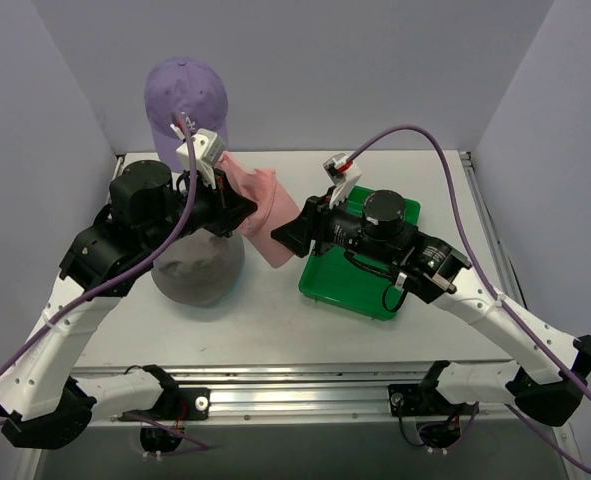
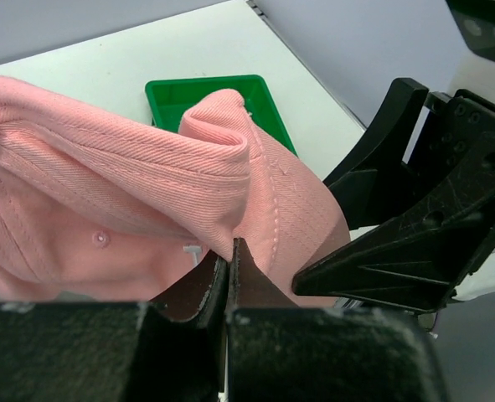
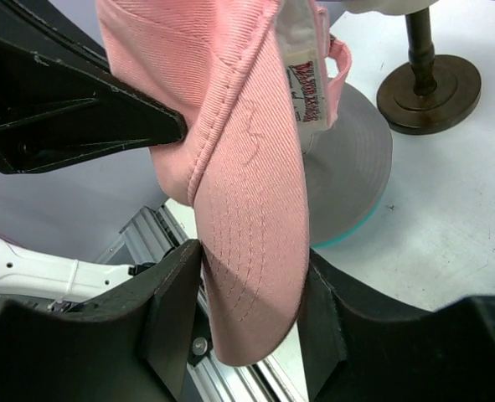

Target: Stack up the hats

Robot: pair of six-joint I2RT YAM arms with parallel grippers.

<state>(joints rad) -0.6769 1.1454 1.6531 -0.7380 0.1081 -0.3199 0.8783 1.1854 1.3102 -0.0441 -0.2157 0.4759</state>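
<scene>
A pink baseball cap [image 1: 260, 205] is being held clear of the desk [image 1: 275, 330], just short of its middle toward 12 o'clock, between the two arms. The fabric of its crown is being pinched by the left fingers [image 2: 251, 289], which are clenched tight on a fold with no gap showing between them. From the opposite side, at about 4 o'clock of the cap, its brim is being flanked by the right fingers [image 3: 172, 310]. The brim is lying between them and appears to be touching both, but it cannot be told whether it is being gripped or only bracketed. In the right wrist view the cap is hanging brim down, with its inner label turned toward the camera. A grey rounded hat [image 1: 200, 270] is resting on the desk at 8 o'clock of the pink cap, partly covered by the left arm, and a teal edge is being shown beneath its rim. A lilac baseball cap [image 1: 180, 95] is being carried high at 11 o'clock, at the far edge of the desk, above a brown stand [image 3: 427, 84]. A green tray [image 1: 350, 285] is resting on the desk at 4 o'clock, under the right arm.
</scene>
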